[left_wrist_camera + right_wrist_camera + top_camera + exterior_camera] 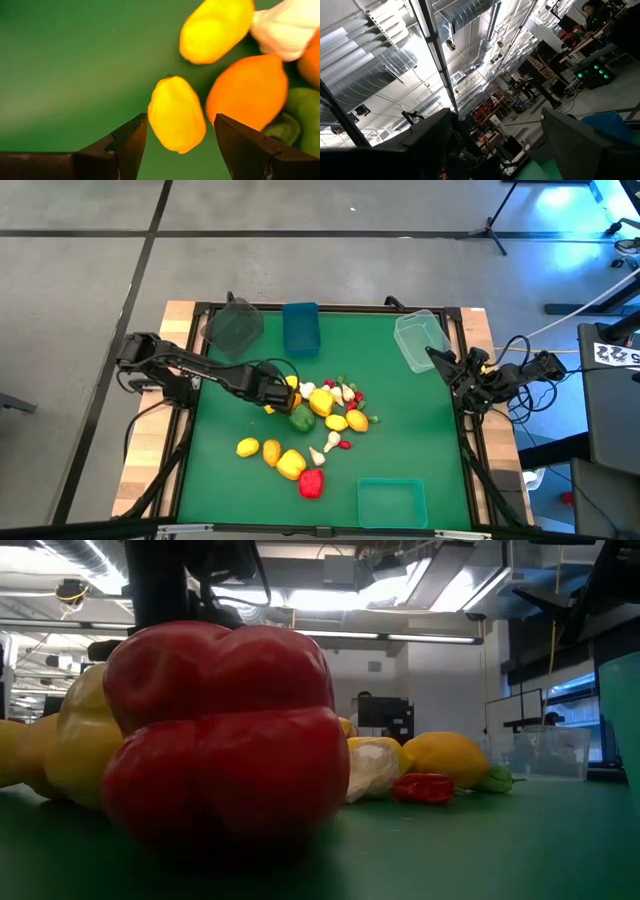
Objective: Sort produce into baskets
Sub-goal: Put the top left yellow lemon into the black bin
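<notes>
Produce (pixel 322 412) lies heaped mid-bench, baskets still empty. Our left hand (pixel 177 145) hangs open astride a yellow fruit (pixel 176 114), gripping nothing. The orange fruit (pixel 246 89) seems to touch it, so closing may nudge both. Right hand (pixel 452 372) waits open.

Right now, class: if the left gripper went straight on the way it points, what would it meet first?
Most likely the small yellow oval fruit, which lies between the left gripper's open fingers. The round orange fruit sits just beside it; depth is unclear, so the fingers might graze it too.
</notes>
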Controlling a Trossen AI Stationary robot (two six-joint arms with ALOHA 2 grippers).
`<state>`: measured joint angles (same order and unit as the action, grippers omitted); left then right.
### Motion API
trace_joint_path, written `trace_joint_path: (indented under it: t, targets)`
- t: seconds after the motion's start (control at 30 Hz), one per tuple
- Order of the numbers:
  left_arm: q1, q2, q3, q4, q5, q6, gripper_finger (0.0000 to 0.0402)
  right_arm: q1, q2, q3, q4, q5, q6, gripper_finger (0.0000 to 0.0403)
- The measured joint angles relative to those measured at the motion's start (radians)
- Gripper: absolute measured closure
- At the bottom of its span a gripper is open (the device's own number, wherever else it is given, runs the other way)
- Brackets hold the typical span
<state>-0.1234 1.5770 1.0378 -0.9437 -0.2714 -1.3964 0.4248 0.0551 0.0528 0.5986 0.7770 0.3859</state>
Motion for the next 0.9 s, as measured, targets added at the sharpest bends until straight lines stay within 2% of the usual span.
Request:
trace_joint_path:
  t: [0.37, 0.6, 0.77, 0.9]
  targets:
    - [0.026, 0.003, 0.0, -0.009, 0.006, 0.035, 0.0174, 0.0, 0.0, 0.0, -0.011, 0.0, 0.001, 0.01]
    - [0.027, 0.004, 0.0, 0.02, -0.011, -0.009, 0.0174, 0.0, 0.0, 0.0, -0.027, 0.0, 0.002, 0.01]
    - [0.047, 0.004, 0.0, 0.011, 0.036, 0.073, 0.0172, 0.0, 0.0, 0.0, -0.027, 0.0, 0.002, 0.01]
    - [0.058, 0.004, 0.0, 0.011, 0.04, 0.104, 0.0152, 0.0, 0.0, 0.0, -0.026, 0.0, 0.002, 0.01]
